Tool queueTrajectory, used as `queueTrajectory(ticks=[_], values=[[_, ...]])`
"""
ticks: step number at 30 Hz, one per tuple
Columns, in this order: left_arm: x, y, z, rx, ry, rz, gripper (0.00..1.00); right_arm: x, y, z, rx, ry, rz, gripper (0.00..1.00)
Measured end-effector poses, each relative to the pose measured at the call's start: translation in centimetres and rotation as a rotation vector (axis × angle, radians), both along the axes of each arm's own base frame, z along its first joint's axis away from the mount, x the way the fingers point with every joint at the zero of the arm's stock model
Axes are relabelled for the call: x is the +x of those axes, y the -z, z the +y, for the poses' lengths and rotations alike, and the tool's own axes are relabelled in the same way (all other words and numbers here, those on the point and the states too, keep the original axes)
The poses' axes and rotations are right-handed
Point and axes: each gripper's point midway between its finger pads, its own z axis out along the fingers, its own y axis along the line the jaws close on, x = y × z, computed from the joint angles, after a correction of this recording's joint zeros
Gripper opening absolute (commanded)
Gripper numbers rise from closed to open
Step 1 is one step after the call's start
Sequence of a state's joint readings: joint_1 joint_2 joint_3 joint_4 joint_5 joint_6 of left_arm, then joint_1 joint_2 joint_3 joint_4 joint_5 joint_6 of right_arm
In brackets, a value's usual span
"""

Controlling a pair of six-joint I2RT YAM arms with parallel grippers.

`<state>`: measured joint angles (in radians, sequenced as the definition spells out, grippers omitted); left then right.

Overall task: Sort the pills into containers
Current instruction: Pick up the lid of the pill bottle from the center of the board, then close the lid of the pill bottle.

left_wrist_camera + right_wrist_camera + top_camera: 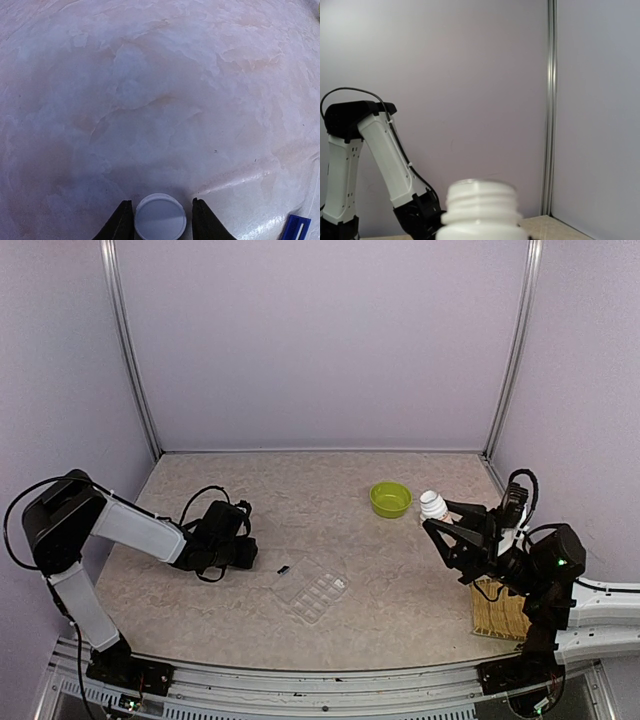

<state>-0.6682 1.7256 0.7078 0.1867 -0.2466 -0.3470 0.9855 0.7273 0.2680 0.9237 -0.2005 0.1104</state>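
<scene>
I see the box [312, 590] lying flat on the table [300, 480] nearest me, between the arms. Just left of it, my left gripper [161, 202] has its jaws either side of a white cap [160, 218]; I cannot tell whether they pinch it. My right gripper [436, 514] clasps an uncapped bottle [433, 504] aloft, near the bowl [390, 499].

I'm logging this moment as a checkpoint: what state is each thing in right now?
White bottle: uncapped, held in the right gripper.
White cap: off the bottle, on the table, between the fingers of the left gripper; grip unclear.
Pill box: lying flat on the table; lid open or shut cannot be told.
Green bowl: upright on the table.
</scene>
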Motion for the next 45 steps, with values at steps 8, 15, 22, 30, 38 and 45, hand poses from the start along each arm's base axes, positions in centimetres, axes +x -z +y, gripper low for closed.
queueTrajectory(ticks=[8,15,22,30,38,45], values=[[0.0,0.1,0.0,0.001,0.000,0.001,0.31,0.1,0.2,0.1,-0.009,0.000,0.006,0.00],[0.0,0.1,-0.1,-0.001,0.002,0.000,0.28,0.2,0.5,0.2,-0.020,0.001,0.014,0.00],[-0.1,-0.1,-0.4,-0.019,0.018,0.002,0.28,0.6,1.6,0.9,-0.059,0.001,0.039,0.00],[-1.8,-5.7,-3.0,-0.179,0.142,-0.092,0.28,1.7,4.6,3.4,-0.168,-0.026,0.099,0.00],[-5.5,-13.0,-8.2,-0.381,0.372,-0.208,0.28,1.8,8.5,5.8,-0.279,-0.099,0.155,0.00],[-10.1,-17.2,-12.3,-0.524,0.590,-0.241,0.29,1.6,7.9,6.2,-0.255,-0.122,0.132,0.00]])
